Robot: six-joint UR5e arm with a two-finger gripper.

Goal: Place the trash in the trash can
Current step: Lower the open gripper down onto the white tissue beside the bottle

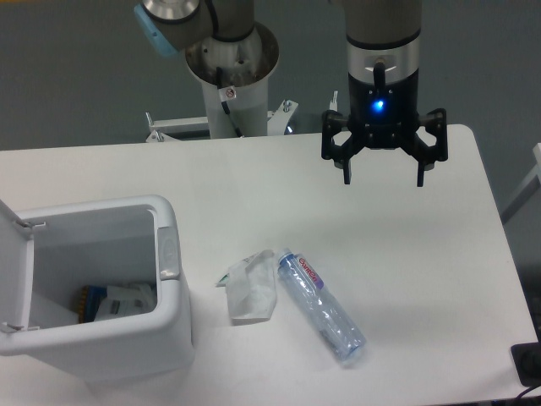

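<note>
Open claw (383,176) above bottle (322,306)

Wrapper (252,288) touches bottle (321,307) beside open bin (166,254).

A silver-grey robot arm (382,34) with a pale blue joint cap (155,34) rises from a round metal base column (230,72) trailing a thin black cable. Its black two-finger gripper (383,176) has angular linkages and a glowing blue indicator light (379,106).

Trash can (127,338) stands open-topped; wrapper (252,289) and bottle (321,306) touch, bare table (406,254) around.
</note>
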